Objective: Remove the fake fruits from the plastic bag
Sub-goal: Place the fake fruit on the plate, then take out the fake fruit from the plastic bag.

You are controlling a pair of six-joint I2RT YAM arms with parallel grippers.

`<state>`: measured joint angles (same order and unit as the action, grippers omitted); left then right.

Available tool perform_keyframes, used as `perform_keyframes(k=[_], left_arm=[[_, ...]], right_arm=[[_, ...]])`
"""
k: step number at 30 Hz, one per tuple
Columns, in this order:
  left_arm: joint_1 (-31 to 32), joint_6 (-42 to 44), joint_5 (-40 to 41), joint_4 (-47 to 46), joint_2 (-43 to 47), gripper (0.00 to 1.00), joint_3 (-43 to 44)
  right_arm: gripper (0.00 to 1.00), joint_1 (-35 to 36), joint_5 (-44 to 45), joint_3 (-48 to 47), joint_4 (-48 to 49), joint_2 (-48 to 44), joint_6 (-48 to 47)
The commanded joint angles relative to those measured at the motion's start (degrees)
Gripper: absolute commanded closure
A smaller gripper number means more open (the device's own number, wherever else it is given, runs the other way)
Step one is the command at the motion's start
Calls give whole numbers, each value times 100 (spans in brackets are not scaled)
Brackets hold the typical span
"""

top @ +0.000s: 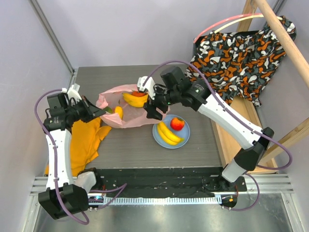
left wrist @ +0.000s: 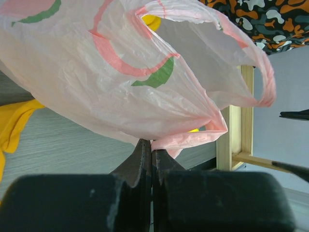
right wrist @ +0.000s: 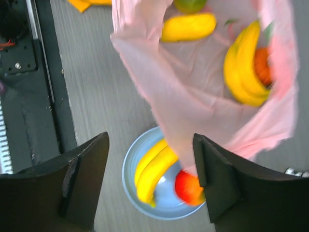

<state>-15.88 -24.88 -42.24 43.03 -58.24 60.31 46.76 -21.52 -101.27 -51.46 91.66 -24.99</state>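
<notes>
The pink plastic bag lies open at mid-table. Inside it are a yellow banana bunch, an orange ridged fruit, a yellow fruit and a green one. My left gripper is shut on the bag's left edge, and its jaws pinch the pink film in the left wrist view. My right gripper is open and empty, hovering over the bag's right edge. In the right wrist view it stands above the plate. A second banana bunch and a red fruit lie on the light-blue plate.
An orange cloth lies on the left of the table under my left arm. Patterned orange-black-white fabric hangs on a wooden frame at the right. The black base rail runs along the near edge.
</notes>
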Motion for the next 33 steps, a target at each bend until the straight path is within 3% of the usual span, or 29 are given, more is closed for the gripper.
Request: perform_keyframes(k=[1,4,10,16,20,22,27,33], left_arm=[[-56,159,-416,-49,163,100,-107],[-38,343,-750,258,313,100,-20],[-29,905,-917,1295,375,100,112],[-29,1599,-1084,2454,489,100,524],[-20,2862,-1208,3930,506,100,1236],[23,2919,-1225,4309,541,100,1553],[23,2928,-1252,4337,708,100,1511],[23,2665,-1243,3951,796,100,1141]], right_arm=[[30,26,83,-226,294,650,-172],[39,26,384,-366,488,1150,-347],[41,61,840,-1102,892,2135,-489],[32,87,2063,-2333,875,3358,-717],[27,70,2317,-2309,1023,3578,-1296],[25,70,2319,-2239,1138,3657,-1560],[14,78,2222,-2466,1253,4122,-1895],[12,158,1915,-2634,1095,4492,-2615]])
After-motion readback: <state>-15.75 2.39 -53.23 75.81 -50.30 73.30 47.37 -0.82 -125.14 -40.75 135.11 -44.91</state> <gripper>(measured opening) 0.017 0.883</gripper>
